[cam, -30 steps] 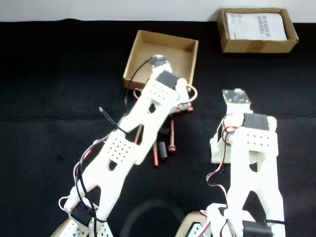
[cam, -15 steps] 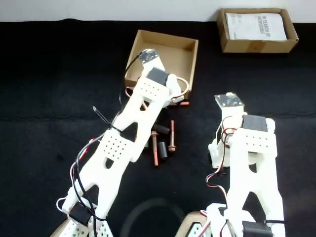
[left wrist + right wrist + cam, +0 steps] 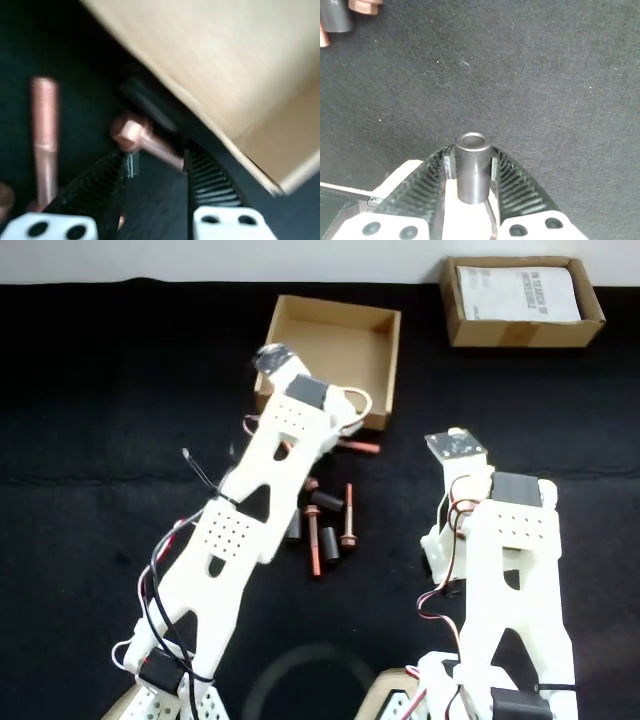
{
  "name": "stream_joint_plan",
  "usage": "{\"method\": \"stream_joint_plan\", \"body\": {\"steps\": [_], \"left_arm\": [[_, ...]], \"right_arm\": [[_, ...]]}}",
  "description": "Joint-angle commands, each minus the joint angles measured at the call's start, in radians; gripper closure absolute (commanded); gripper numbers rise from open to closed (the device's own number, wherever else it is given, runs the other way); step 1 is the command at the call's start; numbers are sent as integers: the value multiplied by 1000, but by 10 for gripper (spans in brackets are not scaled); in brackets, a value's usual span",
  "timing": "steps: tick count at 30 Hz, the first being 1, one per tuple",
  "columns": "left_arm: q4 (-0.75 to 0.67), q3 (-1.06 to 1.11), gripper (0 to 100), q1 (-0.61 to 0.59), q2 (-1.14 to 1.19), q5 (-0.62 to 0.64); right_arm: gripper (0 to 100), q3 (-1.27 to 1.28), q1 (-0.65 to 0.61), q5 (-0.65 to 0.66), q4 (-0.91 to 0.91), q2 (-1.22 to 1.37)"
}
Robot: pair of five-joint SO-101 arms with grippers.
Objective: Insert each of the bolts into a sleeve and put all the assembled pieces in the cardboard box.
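Note:
The open cardboard box (image 3: 330, 315) stands at the back of the black table. My left arm (image 3: 300, 415) reaches to the box's near wall (image 3: 225, 65), its gripper (image 3: 155, 157) part open around a copper bolt (image 3: 131, 134) whose shaft sticks out sideways (image 3: 358, 447). A dark sleeve (image 3: 145, 105) lies by the wall just beyond the bolt head. My right gripper (image 3: 472, 154) is shut on a dark sleeve (image 3: 472, 175) held upright, bore open, over bare mat; that arm (image 3: 505, 530) is at the right.
Loose bolts (image 3: 313, 535) and dark sleeves (image 3: 328, 542) lie in a cluster between the arms, and one bolt (image 3: 44, 140) lies beside my left fingers. A second box holding a paper (image 3: 520, 300) sits at the back right corner.
My left arm has moved a little left along the box's near wall. The right arm has turned slightly with its sleeve.

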Motion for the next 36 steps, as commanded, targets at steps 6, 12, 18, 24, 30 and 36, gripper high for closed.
{"method": "stream_joint_plan", "body": {"steps": [6, 12, 18, 24, 30, 36], "left_arm": [[-72, 7, 990, -30, 42, -5], [-69, 7, 992, -5, 41, -55], [34, -113, 992, 48, -19, -236], [180, -278, 992, 130, -120, -471], [232, -272, 992, 157, -291, -646], [235, -266, 992, 148, -486, -758]], "right_arm": [[991, -12, -4, 44, -4, -24], [991, -12, -4, 37, -35, -35], [991, -82, -13, 41, -139, -35], [991, -101, -84, 35, -308, -36], [991, -117, -203, -209, -387, -147], [991, 18, -271, -318, -417, -421]]}}
